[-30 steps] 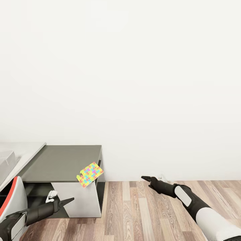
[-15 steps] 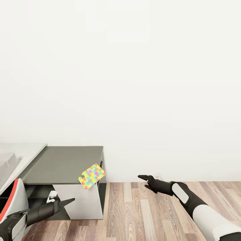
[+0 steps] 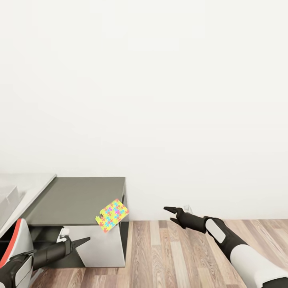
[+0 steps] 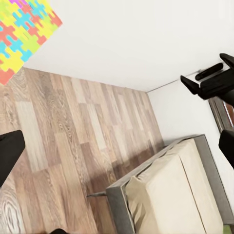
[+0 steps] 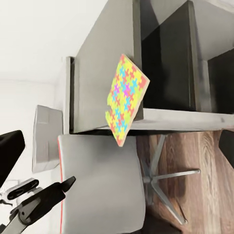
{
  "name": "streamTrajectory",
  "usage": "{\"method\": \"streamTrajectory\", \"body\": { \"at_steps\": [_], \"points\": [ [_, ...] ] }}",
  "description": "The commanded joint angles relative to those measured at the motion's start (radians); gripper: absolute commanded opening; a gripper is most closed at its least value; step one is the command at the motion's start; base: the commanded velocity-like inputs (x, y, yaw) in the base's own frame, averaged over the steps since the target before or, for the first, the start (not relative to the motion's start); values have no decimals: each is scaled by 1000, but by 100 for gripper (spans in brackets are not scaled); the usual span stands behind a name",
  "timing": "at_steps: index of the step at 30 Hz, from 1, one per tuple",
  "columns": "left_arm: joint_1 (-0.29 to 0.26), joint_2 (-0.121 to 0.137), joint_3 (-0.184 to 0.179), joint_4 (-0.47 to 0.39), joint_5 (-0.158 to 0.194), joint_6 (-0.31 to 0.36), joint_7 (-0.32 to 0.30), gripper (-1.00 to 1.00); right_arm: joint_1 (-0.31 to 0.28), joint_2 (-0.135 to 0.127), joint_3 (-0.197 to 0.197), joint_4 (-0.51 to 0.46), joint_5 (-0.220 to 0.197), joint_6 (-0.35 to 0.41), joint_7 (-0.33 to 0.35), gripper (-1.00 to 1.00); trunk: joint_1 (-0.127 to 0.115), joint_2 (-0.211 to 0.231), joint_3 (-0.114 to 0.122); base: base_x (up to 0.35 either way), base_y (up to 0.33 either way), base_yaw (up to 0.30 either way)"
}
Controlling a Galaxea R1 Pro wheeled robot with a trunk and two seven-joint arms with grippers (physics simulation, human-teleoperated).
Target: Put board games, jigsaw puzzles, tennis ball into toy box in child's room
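Observation:
One jigsaw puzzle [image 3: 112,215], a flat multicoloured board, lies on the near right corner of the table's dark grey cabinet top [image 3: 76,196] and overhangs its edge. It also shows in the left wrist view as the jigsaw puzzle [image 4: 24,29] and in the right wrist view as the jigsaw puzzle [image 5: 126,100]. The pale toy box [image 3: 6,200] sits on the light desk top at far left. My right gripper [image 3: 168,213] hovers open over the floor, right of the puzzle and apart from it. Low beside the cabinet front, my left gripper [image 3: 85,240] is open and empty, its fingers [image 4: 9,153] spread wide.
A white chair with a red edge [image 3: 16,240] stands by my left arm in front of the desk; its star base [image 5: 165,175] rests on the plank floor. The beige bed [image 4: 170,195] lies across the room. A white wall is straight ahead.
My right gripper has reached a little to the left, toward the cabinet corner. The view has shifted slightly. The puzzle has stayed in place on the cabinet, and my left arm has hardly moved.

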Motion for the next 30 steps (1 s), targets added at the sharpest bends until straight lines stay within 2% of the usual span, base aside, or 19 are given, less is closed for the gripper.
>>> {"method": "streamTrajectory", "body": {
  "at_steps": [1, 10, 14, 22, 25, 27, 29, 30],
  "points": [
    [-1, 0, 0, 0, 3, 10, -3, 100, -1, -2, 5, 0, -5, 2, 7, 100, 1, -2, -2, 150, 125, 0],
    [0, -1, -3, 0, 3, 8, -4, 100, -1, -12, 1, 1, -6, 1, 32, 100, 1, -2, -2, 91, 52, 0],
    [0, -1, -4, 0, 3, 8, -4, 100, 0, -12, -19, 1, -6, 3, 35, 100, 1, -2, -2, 9, 4, 0],
    [0, -1, -4, 0, 4, 12, -9, 100, 0, -1, -35, 2, -6, 5, 33, 100, 1, -2, -2, 1, 1, 0],
    [0, -2, -3, 0, 5, 22, -12, 100, 0, 4, -33, 2, -7, 3, 31, 100, 12, -23, -12, 0, 0, 0],
    [0, -2, -3, 0, 5, 35, -25, 100, 0, 22, -32, 2, -7, 1, 27, 100, 16, -30, -15, 0, 0, 0],
    [0, -4, -4, 0, 4, 53, -62, 100, -2, 66, -32, 1, -6, 5, 24, 100, 16, -30, -15, 0, 0, 0],
    [0, -5, -6, 0, 4, 56, -72, 100, -2, 77, -32, 1, -5, 5, 23, 100, 16, -30, -15, 0, 0, 0]
  ]
}}
